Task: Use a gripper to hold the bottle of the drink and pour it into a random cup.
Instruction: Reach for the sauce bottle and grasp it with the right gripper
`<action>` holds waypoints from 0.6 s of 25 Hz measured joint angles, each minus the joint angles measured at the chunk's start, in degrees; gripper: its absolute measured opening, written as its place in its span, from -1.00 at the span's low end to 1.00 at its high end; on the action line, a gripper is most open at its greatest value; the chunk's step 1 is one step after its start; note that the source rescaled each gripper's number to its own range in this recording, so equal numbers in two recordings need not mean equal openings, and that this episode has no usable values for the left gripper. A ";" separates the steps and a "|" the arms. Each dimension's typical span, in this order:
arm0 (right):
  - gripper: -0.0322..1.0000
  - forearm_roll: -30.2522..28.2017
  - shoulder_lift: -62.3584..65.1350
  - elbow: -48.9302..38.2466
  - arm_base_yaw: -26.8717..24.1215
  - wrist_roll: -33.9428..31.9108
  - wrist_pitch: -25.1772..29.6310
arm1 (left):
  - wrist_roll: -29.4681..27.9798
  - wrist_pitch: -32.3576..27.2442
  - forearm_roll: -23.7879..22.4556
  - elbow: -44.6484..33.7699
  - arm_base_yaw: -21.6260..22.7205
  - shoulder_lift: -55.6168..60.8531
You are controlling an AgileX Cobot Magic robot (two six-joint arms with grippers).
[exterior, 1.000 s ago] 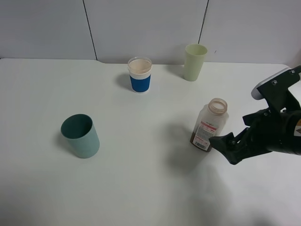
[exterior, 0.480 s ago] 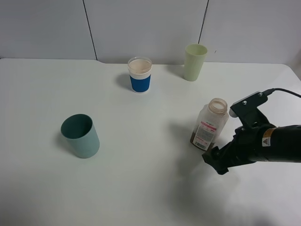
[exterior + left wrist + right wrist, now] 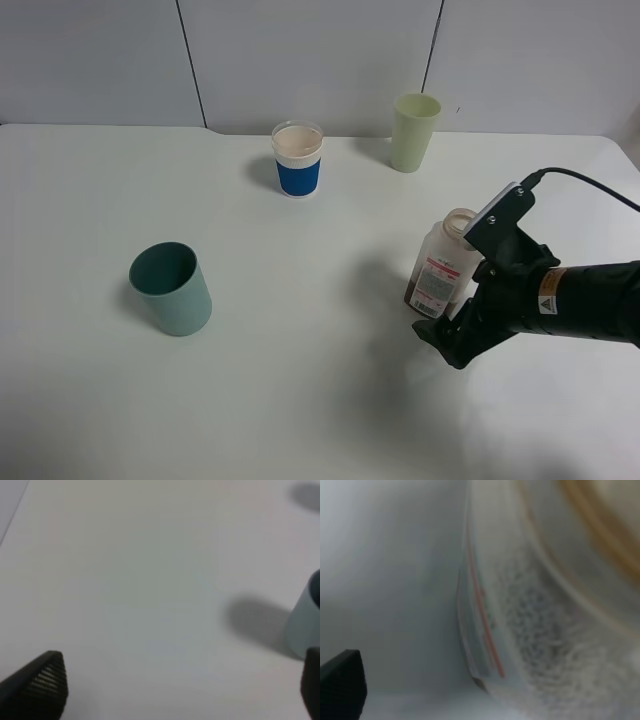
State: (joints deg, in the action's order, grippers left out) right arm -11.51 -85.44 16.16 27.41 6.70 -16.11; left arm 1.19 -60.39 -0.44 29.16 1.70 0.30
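Observation:
The bottle of the drink (image 3: 443,268) stands upright right of the table's middle, whitish, with a pink-and-white label and brown liquid at its bottom. My right gripper (image 3: 446,328) is right against its near right side, jaws open; one black finger (image 3: 440,345) lies in front of the bottle's base and the other is hidden. In the right wrist view the bottle (image 3: 535,605) fills the picture, blurred, with one fingertip (image 3: 341,685) beside it. A teal cup (image 3: 171,288) stands at the left. My left gripper (image 3: 175,690) is open over bare table near that cup (image 3: 305,620).
A cup with a blue band (image 3: 298,160) stands at the back middle, and a pale green cup (image 3: 415,131) at the back right. The white table (image 3: 300,400) ends at a grey wall behind them. A black cable (image 3: 590,185) arcs off the right arm.
My right gripper has swung left and in toward the bottle, ending close against its side. The bottle and cups have not moved.

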 joint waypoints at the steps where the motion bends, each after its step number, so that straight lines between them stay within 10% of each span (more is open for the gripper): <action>1: 0.89 0.00 0.00 0.00 0.00 0.00 -0.11 | 0.00 0.00 0.00 0.00 0.00 0.00; 15: 0.36 -0.07 0.00 0.00 -0.91 0.00 -6.17 | 0.00 0.00 0.00 0.00 0.00 0.00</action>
State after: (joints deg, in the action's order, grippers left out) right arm -11.58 -85.44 16.16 26.49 6.70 -22.27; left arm 1.19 -60.39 -0.44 29.16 1.70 0.30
